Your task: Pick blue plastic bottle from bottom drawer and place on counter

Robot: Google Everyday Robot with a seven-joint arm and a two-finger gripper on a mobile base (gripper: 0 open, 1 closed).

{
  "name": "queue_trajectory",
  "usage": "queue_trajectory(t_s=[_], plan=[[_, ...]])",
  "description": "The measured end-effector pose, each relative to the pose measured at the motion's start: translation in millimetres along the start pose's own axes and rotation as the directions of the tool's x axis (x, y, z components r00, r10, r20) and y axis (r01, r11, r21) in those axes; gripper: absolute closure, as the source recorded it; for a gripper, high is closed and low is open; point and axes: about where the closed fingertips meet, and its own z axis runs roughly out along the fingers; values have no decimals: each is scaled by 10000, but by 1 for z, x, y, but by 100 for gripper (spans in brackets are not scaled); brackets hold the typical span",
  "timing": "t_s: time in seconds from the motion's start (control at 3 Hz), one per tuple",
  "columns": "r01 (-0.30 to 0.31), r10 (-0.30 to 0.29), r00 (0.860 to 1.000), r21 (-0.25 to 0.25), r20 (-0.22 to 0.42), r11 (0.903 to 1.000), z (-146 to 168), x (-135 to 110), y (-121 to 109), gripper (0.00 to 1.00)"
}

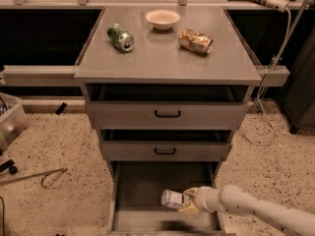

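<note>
Fingers [190,208] of the gripper [185,201] are clamped, as far as I can see, on the right end of the blue plastic bottle [172,199]. The bottle lies on its side over the near-right floor of the open bottom drawer [142,191]; I cannot tell whether it is lifted clear. I judge it light and thin-walled, likely to buckle under hard pressure and slick at the label, so a moderate hold across the body seems sounder than one at the cap. The arm enters from the near right. Above are two upper drawers [167,114], then the tabletop [167,65], carrying a green can [121,37], a bowl [163,18] and a dented gold can [195,41].
</note>
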Motion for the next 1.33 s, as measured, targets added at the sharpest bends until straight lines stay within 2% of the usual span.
queue_trajectory(t_s=[0.33, 0.67, 1.0, 1.33], plan=[[343, -366, 9989, 751, 287, 9966, -37, -54, -23, 100], [913, -1018, 9924, 1413, 690, 9858, -109, -132, -45, 100], [1382, -1642, 9821, 2394, 921, 9610, -191, -202, -58, 100], [1659, -1944, 9775, 2716, 814, 9480, -209, -217, -65, 100]])
